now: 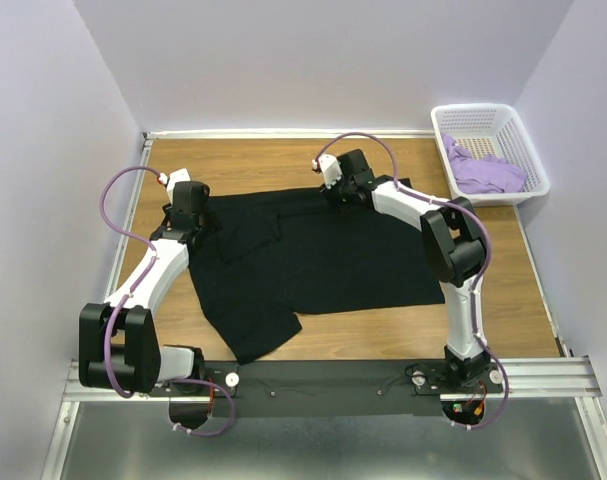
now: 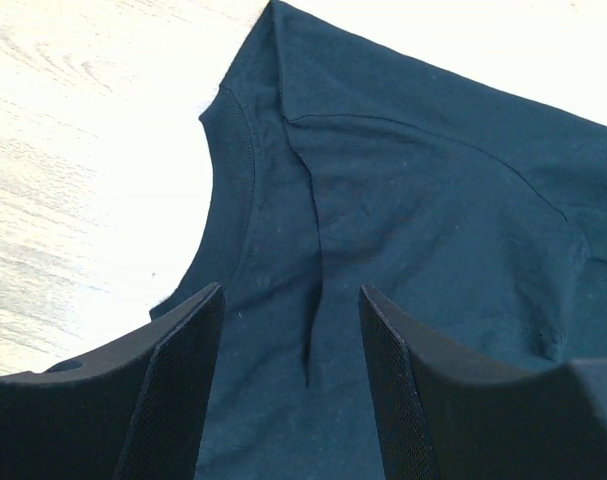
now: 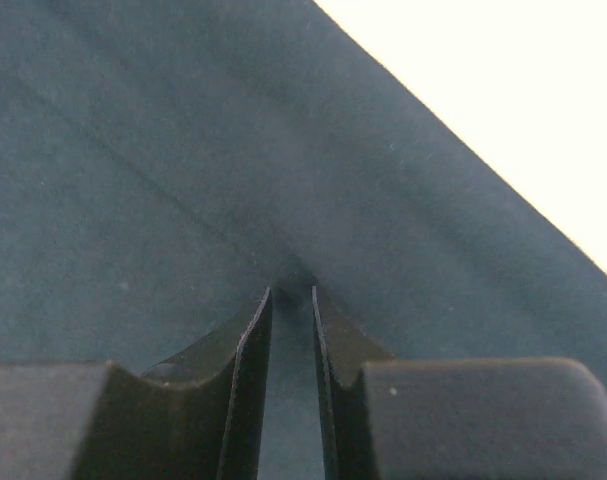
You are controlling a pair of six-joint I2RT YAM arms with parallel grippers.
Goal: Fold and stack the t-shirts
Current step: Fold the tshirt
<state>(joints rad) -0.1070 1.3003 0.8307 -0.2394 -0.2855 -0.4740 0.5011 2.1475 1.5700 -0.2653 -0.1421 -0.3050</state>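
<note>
Two shirts: large black cloth t-shirt (image 1: 323,260) spread on brown wooden table (image 1: 503,290); white plastic lattice basket (image 1: 471,107), far right corner, holds crumpled light purple t-shirt (image 1: 483,172).
Left gripper (image 2: 291,292): jaws wide, straddling a crease beside the collar, holding nothing.
Right gripper (image 3: 291,292): jaws narrow, just above the cloth near the far edge.
Risk: thin pinch may slip on lifting; a one-sided pull would skew the fold.

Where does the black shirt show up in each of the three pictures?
Top view: black t-shirt spread flat, centred on the wooden table.
Left wrist: fills right and bottom; neckline at left.
Right wrist: fills nearly everything.
Shared landmark: pale table bordering the cloth's edge.
</note>
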